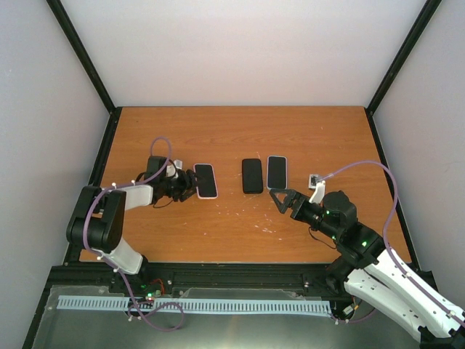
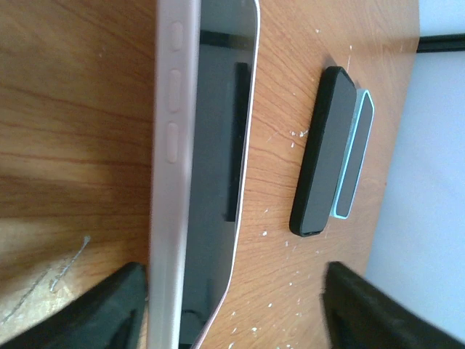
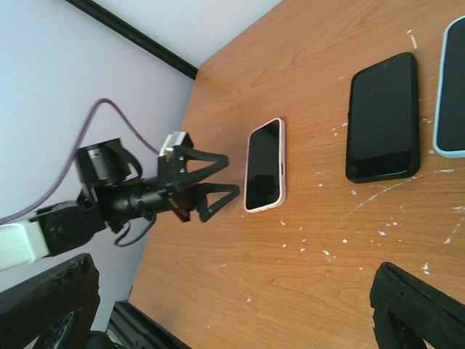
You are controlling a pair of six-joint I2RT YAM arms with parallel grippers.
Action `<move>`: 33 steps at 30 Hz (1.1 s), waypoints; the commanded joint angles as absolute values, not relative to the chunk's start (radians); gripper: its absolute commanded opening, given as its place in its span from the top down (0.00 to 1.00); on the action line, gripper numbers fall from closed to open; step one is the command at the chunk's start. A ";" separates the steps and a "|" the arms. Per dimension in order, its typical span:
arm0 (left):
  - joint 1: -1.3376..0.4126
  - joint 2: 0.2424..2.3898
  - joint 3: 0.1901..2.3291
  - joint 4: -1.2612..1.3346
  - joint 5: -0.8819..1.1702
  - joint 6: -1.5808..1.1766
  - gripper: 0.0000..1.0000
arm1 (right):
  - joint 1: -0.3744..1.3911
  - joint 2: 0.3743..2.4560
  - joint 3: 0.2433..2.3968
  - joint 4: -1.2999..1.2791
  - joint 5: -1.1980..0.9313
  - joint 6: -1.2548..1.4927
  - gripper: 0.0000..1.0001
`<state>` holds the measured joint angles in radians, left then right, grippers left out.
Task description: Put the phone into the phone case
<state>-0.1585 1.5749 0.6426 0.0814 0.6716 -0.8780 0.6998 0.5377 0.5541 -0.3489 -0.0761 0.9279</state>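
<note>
Left claw [image 1: 192, 183] open, just beside pink-rimmed phone [image 1: 205, 180], left of counter [image 1: 218, 240] centre. Black handset [image 1: 252, 175] and blue-rimmed handset [image 1: 276, 171] lie side by side mid-counter. Right claw [image 1: 280, 198] open, between them and the near edge.

Two phones and a case flat on the worktop [image 1: 240, 138]
The pink-edged phone [image 1: 205, 180] lies apart at the left, dark screen up. The black phone [image 1: 252, 175] and the pale-blue-rimmed case [image 1: 277, 171] lie just beside each other, long sides parallel.
</note>
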 commanded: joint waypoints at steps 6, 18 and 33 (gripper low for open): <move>-0.155 1.341 0.670 -0.126 0.554 -0.809 0.01 | 0.695 0.531 0.609 -0.415 0.002 0.905 0.00; -0.155 1.002 0.843 -0.423 0.584 -0.592 0.01 | 0.695 0.560 0.800 -0.592 0.119 0.807 0.00; -0.155 0.753 0.796 -0.329 0.765 -0.626 0.01 | 0.694 0.557 0.855 -0.649 0.110 0.814 0.00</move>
<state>-0.1589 0.7727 0.8181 -0.3481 0.7338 -0.6331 0.6998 0.5598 0.8501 -0.6319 0.0978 0.8085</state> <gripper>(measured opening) 0.995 0.999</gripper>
